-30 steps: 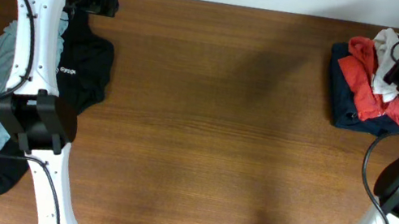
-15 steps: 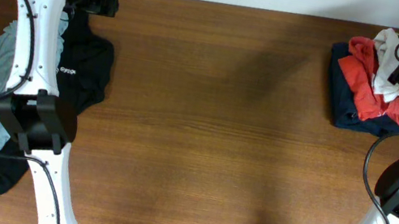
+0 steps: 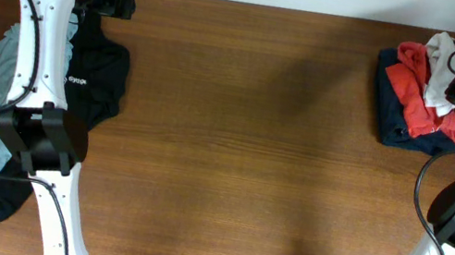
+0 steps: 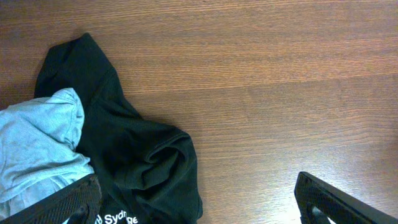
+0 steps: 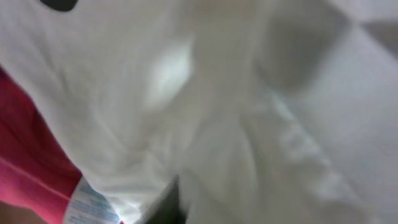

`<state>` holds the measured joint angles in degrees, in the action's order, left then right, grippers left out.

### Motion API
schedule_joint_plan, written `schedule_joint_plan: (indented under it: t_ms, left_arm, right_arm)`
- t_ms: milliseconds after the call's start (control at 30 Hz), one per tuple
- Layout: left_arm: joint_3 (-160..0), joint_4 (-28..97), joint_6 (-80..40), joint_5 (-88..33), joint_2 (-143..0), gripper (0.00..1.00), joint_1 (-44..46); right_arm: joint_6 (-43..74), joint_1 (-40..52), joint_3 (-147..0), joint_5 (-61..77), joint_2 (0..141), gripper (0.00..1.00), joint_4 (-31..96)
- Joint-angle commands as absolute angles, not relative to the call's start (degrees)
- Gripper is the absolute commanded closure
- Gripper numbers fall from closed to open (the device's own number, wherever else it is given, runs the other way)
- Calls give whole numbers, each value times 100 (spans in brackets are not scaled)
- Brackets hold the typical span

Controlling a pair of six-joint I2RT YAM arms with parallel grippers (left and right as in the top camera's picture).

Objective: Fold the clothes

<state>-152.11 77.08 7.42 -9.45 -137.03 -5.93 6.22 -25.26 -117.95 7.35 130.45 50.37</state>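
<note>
The right end effector point(image 3: 454, 78) sits buried in a heap of clothes at the far edge of the tabletop point(image 3: 251, 151), its jaws closed on a fold of the white T-shirt point(image 5: 205, 112). White cloth fills its wrist camera, bunching in a ridge toward the fingers, which are hidden. A red garment point(image 3: 416, 95) lies crumpled just beside the end effector and under the T-shirt. A navy garment point(image 3: 394, 124) is spread beneath the pile.

Across the tabletop, the left end effector point(image 4: 198, 182) hangs with its jaws spread as wide as they go, holding nothing. A black shirt point(image 4: 124, 162) with small white lettering point(image 4: 115, 219) lies rumpled below it, reaching under one finger. A pale grey-blue shirt point(image 4: 34, 149) overlaps the black shirt's far side, just beyond that same finger. Bare wood lies under the other finger.
</note>
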Motion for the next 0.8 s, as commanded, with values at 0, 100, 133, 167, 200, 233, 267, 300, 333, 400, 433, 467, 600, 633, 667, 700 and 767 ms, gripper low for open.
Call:
schedule_joint_plan:
  t_ms: [0,100,133,167,200,233,267,300,333,400,433,467,600,633,667,700,767]
  left_arm:
    - [-15183,7714,690,-963,-13504,1,-561]
    - [-15183,7717,690,-963,-13504,1,-561]
    - [-15183,7719,690,-963,-13504,1,-563]
    - [-15183,7717,690,-963,-13504,1,-563]
    - [-15183,7717,690,-963,-13504,1,-563]
    - [-15183,7717,690,-963,-13504,1,-563]
    - [-15183,7717,690,-963,-13504,1,-563]
    - [-15183,7717,690,-963,-13504,1,-563]
    - [-15183,7714,690,-963,-13504,1,-561]
    - [-15183,7717,690,-963,-13504,1,-561]
    - [-15183,7714,690,-963,-13504,1,-563]
    - [-15183,7717,690,-963,-13504,1,-563]
    - [-15183,7714,690,-963,-13504,1,-563]
    - [-15183,7712,690,-963,-13504,1,-563]
    - [-15183,7710,690,-963,-13504,1,-563]
    - [-15183,7710,690,-963,-13504,1,-563]
    - [-15183,7706,690,-963,-13504,1,-563]
  right_arm:
    - [786,-2469,-11754,729,13089,96,4969]
    - [797,-2467,-11773,1100,13087,96,4943]
    - [799,-2467,-11797,1319,13087,96,4945]
    - [799,-2467,-11830,1592,13078,96,4945]
    - [799,-2464,-11858,1841,13054,96,4945]
    - [799,-2467,-11878,2029,13037,96,4941]
    - [801,-2467,-11913,2268,13006,96,4939]
    - [814,-2467,-11952,2475,12967,96,4939]
    - [888,-2467,-11996,2644,12923,96,4941]
    - [1007,-2467,-12081,2952,12818,96,4939]
    - [1052,-2467,-12132,3127,12766,96,4939]
    - [1129,-2467,-12180,3269,12722,96,4945]
    - [1406,-2421,-12228,3793,12623,96,4995]
    - [1404,-2390,-12228,3905,12623,96,5022]
    - [1404,-2353,-12228,3944,12623,96,5063]
    - [1402,-2296,-12228,3935,12623,96,5131]
    - [1400,-2187,-12228,3922,12623,96,5247]
